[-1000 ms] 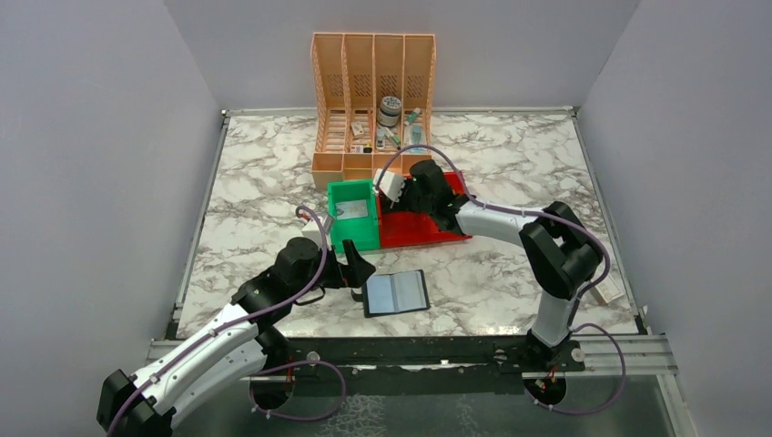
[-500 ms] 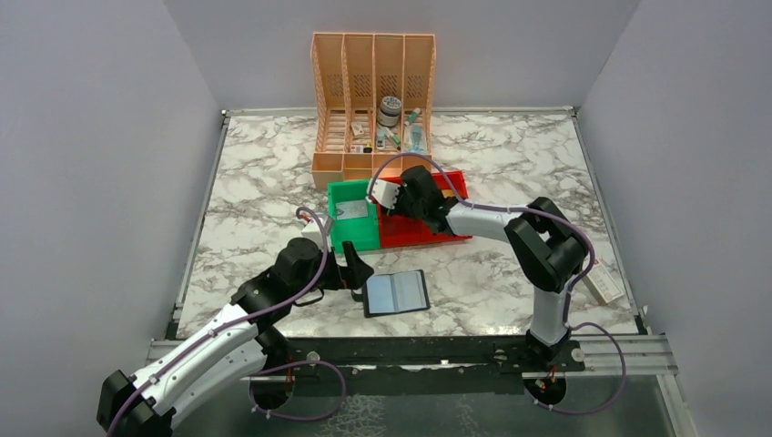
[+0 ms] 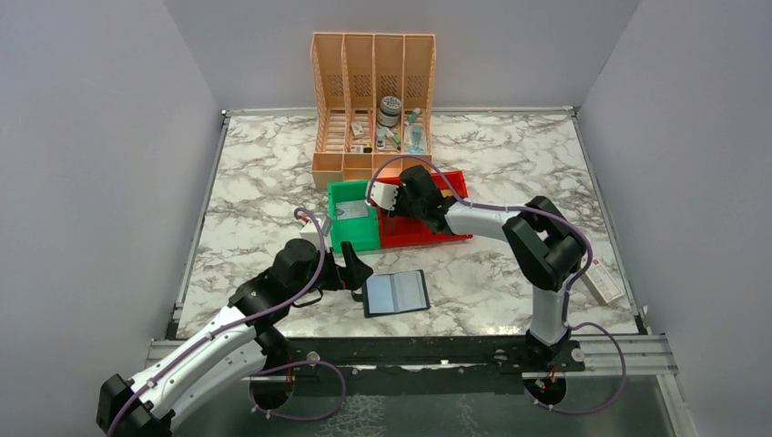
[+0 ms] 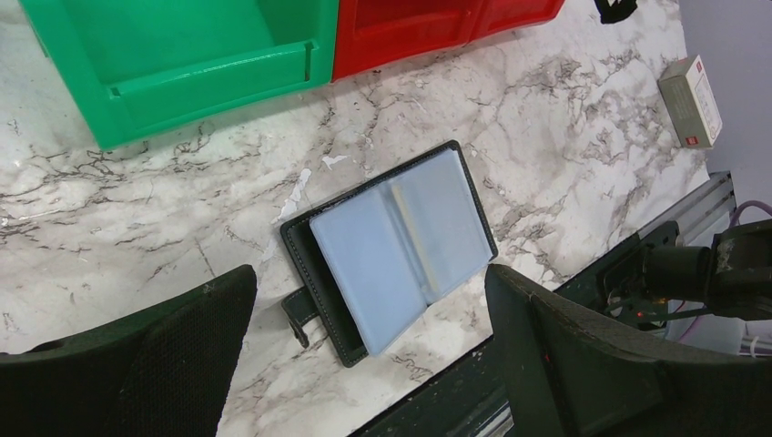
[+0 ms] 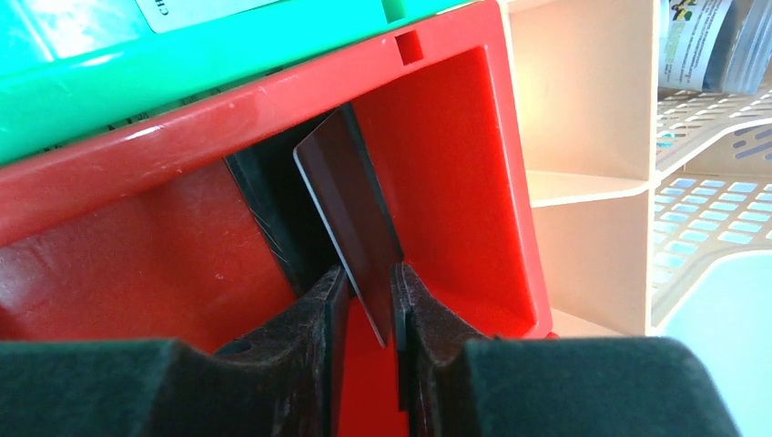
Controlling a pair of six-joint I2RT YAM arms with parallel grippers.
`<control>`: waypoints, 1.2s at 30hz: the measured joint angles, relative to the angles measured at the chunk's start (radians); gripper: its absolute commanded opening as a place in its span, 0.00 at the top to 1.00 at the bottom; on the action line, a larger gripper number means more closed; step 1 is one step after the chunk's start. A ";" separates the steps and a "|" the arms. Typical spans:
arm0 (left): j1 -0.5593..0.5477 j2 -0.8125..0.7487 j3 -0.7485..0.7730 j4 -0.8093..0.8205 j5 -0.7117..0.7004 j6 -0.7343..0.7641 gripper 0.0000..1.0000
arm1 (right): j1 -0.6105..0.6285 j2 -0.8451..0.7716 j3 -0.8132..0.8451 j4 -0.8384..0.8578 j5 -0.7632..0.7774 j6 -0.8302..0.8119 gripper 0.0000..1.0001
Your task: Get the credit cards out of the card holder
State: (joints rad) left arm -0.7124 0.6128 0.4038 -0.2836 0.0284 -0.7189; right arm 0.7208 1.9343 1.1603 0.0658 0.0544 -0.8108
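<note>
Presently: right end effector (image 5: 366, 284) slightly open around dark credit card (image 5: 350, 211) in red bin (image 5: 460, 155); left end effector (image 4: 366, 293) splayed above card holder (image 4: 393, 244).

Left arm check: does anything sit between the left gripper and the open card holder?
Nothing visible does. In the left wrist view the card holder lies open on the marble, in plain sight between the fingers of the open left gripper. The green bin and red bin stand beyond it, side by side.

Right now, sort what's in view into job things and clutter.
Job: open card holder; dark card between the right gripper's fingers.
Clutter: green bin; red bin; peach organizer; small white box.
</note>
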 measured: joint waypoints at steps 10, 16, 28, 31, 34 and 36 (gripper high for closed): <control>0.000 -0.003 0.000 -0.003 0.000 0.000 0.01 | 0.000 0.002 0.000 -0.003 -0.018 -0.004 0.74; 0.000 -0.003 0.000 -0.003 0.000 0.000 0.01 | 0.000 0.002 0.000 -0.006 -0.045 0.008 0.68; 0.000 0.004 0.000 0.013 0.014 0.000 0.01 | 0.000 -0.009 -0.005 0.003 -0.111 0.083 0.66; 0.000 0.016 0.000 0.019 0.026 0.000 0.01 | 0.000 -0.014 -0.007 0.018 -0.111 0.138 0.67; 0.000 0.022 0.000 0.029 0.039 0.000 0.01 | 0.000 -0.049 -0.041 0.079 -0.108 0.266 0.70; 0.000 0.026 0.000 0.037 0.048 -0.001 0.01 | 0.000 -0.087 -0.067 0.105 -0.103 0.376 0.74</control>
State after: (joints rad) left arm -0.7124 0.6392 0.4038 -0.2462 0.0761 -0.7197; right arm 0.7208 1.8469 1.0935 0.1707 -0.0486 -0.4347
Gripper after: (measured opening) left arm 0.992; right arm 0.308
